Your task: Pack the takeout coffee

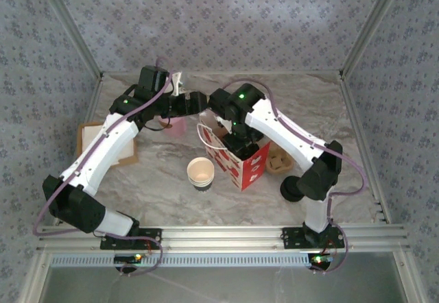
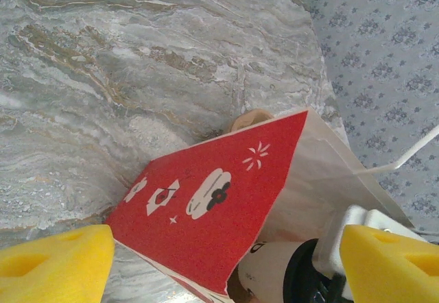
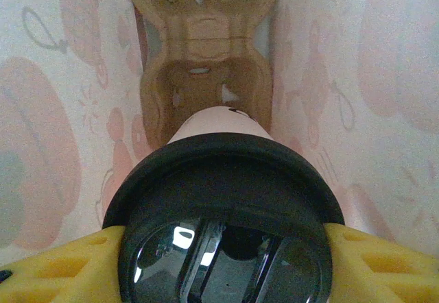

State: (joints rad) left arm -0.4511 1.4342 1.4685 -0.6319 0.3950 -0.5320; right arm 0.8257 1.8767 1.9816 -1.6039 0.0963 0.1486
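The takeout coffee (image 3: pixel 223 207), a white cup with a glossy black lid, hangs inside the red paper bag (image 1: pixel 248 166). My right gripper (image 3: pixel 223 262) is shut on it, a yellow pad pressed to each side of the lid. A brown cardboard cup carrier (image 3: pixel 202 63) lies at the bag's bottom below the cup. In the left wrist view the cup (image 2: pixel 274 269) shows through the bag's open mouth, next to the red side (image 2: pixel 206 207). My left gripper (image 2: pixel 219 265) is open, its yellow fingers (image 2: pixel 55 262) wide apart on either side of the bag's mouth and clamping nothing. From above, the left gripper (image 1: pixel 197 104) is just behind the bag.
A lidless stack of white paper cups (image 1: pixel 200 173) stands left of the bag. Loose black lids (image 1: pixel 291 188) and a brown carrier (image 1: pixel 279 160) lie to its right. A flat cardboard piece (image 1: pixel 89 138) lies at the table's left edge. A pink object (image 1: pixel 177 126) sits under the left arm.
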